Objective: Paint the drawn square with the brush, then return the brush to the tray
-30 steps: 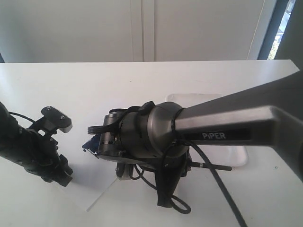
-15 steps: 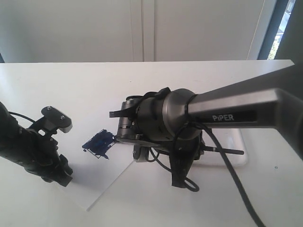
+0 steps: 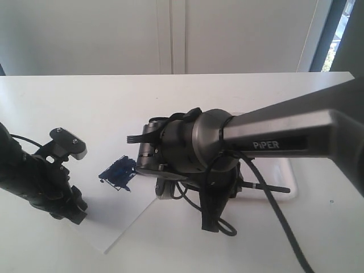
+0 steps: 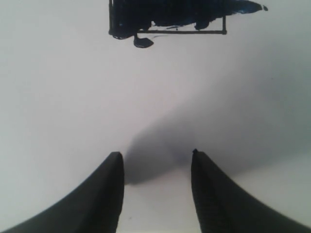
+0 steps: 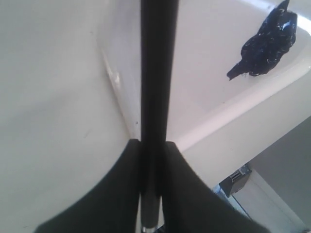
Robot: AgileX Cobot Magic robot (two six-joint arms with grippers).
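Now that the right fingers (image 5: 114, 194), grasping the brush (image 5: 158, 73), have pulled off the painted square (image 3: 118, 172) toward the tray (image 5: 233, 104) near the table's (image 3: 85, 102) right edge, returning it seems next; the left fingers (image 4: 97, 194) are released.

Right gripper (image 5: 154, 145), carrying the brush (image 3: 266, 186), has shifted off the drawn square (image 3: 118, 171) toward the tray (image 3: 291, 177). The square, covered by the arm a second ago, is now exposed. The handle end has moved closer to the tray rim.
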